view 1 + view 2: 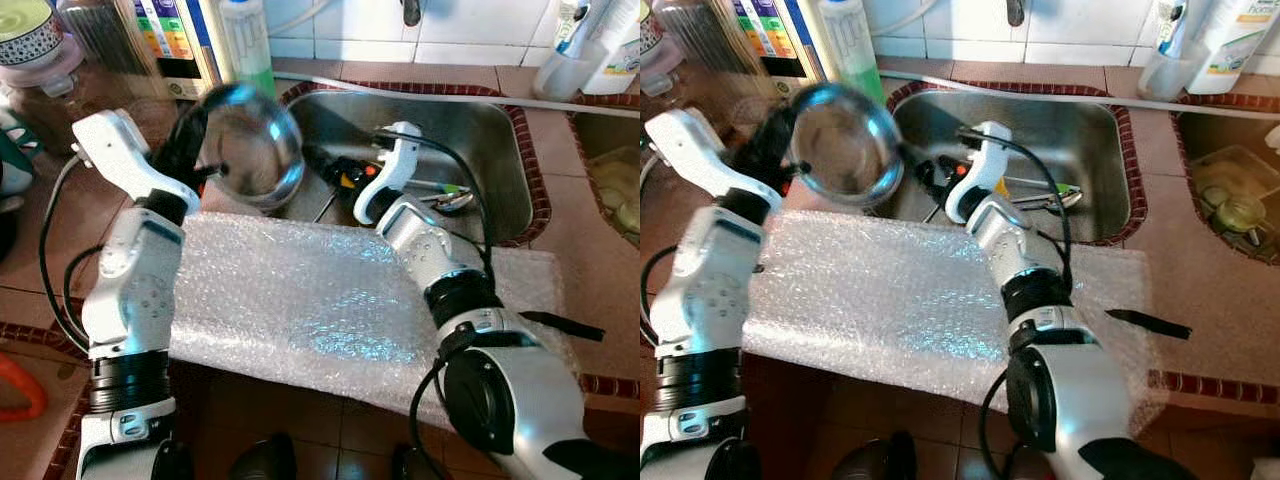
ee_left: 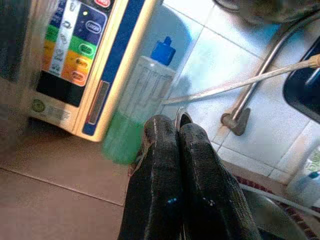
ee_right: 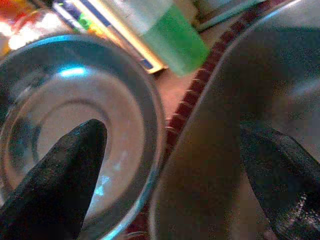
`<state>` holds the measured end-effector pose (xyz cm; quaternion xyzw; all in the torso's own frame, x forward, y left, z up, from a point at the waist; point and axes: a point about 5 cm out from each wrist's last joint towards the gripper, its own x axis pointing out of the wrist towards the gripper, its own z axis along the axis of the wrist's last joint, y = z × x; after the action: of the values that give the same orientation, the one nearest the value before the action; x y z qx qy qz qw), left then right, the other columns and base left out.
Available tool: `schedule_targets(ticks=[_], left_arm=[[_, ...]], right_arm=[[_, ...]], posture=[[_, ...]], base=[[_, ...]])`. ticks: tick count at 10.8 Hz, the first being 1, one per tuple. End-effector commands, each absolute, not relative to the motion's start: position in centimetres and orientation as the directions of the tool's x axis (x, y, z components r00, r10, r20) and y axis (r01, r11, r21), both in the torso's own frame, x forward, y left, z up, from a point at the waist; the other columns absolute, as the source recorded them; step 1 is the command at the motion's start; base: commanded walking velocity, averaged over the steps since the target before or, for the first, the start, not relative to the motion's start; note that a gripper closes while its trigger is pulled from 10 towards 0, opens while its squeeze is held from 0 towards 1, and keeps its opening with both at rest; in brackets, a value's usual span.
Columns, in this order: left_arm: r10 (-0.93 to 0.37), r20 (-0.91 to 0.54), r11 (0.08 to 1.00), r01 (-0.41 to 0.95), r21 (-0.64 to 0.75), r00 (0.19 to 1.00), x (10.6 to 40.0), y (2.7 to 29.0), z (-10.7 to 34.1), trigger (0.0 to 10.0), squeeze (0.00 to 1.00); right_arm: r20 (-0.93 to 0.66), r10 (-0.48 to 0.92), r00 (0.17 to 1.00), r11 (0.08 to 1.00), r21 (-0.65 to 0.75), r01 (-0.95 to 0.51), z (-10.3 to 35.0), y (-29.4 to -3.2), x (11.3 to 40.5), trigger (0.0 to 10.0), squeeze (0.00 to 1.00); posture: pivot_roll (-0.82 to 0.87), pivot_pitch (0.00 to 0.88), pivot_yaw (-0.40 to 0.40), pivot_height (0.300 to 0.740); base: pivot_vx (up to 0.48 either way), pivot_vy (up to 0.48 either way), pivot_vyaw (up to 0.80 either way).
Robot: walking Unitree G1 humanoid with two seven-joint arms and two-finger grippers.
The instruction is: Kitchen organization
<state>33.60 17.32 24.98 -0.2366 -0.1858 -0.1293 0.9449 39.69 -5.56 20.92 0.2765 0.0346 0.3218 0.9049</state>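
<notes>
Left gripper (image 2: pixel 179 131): my two black fingers are pressed together on the thin rim of the steel bowl (image 1: pixel 250 145); in the left eye view it's up at the upper left of centre, over the sink's left edge.
Steel bowl: tilted on edge, its shiny inside facing the camera, blurred.
Right gripper (image 3: pixel 175 165): my fingers are spread wide, nothing between them; it's reaching level over the sink (image 1: pixel 500 140) at centre frame, the bowl's rim just beyond one fingertip (image 3: pixel 80 145).
Sink: cutlery and dark bits lie on its bottom at centre right, too small to name.
Bubble wrap (image 1: pixel 300 300): a sheet spread flat on the tiled counter, lower centre, under both my arms.
Green bottle (image 2: pixel 137 112): blue cap, green liquid low down, standing by the wall, upper centre.
Appliance (image 2: pixel 75 55): cream and blue box at upper left, coloured buttons on its panel; the lettering is too blurred to read.
</notes>
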Motion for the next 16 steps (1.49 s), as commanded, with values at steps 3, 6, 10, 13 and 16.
schedule_targets(ticks=[3,6,10,13,16], left_arm=[[-0.254,0.453,0.808,0.445,-0.386,0.855,32.8,16.5,25.9,0.0,0.00],[-0.316,0.486,0.754,0.526,-0.392,0.815,32.3,15.5,26.6,0.0,0.00],[-0.347,0.505,0.722,0.569,-0.395,0.791,32.0,15.2,27.1,0.0,0.00],[-0.356,0.509,0.710,0.581,-0.397,0.783,31.8,15.2,27.2,0.0,0.00],[-0.367,0.507,0.699,0.591,-0.402,0.780,31.7,15.0,27.2,0.0,0.00]], right_arm=[[0.176,0.633,0.754,0.632,0.444,-0.635,23.1,-4.7,39.7,10.0,0.00],[0.189,0.588,0.786,0.667,0.436,-0.604,24.3,-5.7,40.2,0.0,0.00],[0.190,0.564,0.804,0.612,0.557,-0.561,24.5,-6.4,40.5,0.0,0.00],[0.184,0.564,0.805,0.591,0.590,-0.549,24.4,-6.6,40.6,0.0,0.00],[0.170,0.562,0.809,0.584,0.611,-0.534,23.9,-6.9,40.6,0.0,0.00]], posture=[[-0.03,0.217,0.064,0.740],[-0.04,0.216,0.060,0.740],[-0.04,0.215,0.061,0.740],[-0.04,0.214,0.061,0.740],[-0.04,0.214,0.063,0.740]], base=[[0.000,0.000,0.00],[0.000,0.000,0.00],[0.000,0.000,0.00],[0.000,0.000,0.00],[0.000,0.000,0.00]])
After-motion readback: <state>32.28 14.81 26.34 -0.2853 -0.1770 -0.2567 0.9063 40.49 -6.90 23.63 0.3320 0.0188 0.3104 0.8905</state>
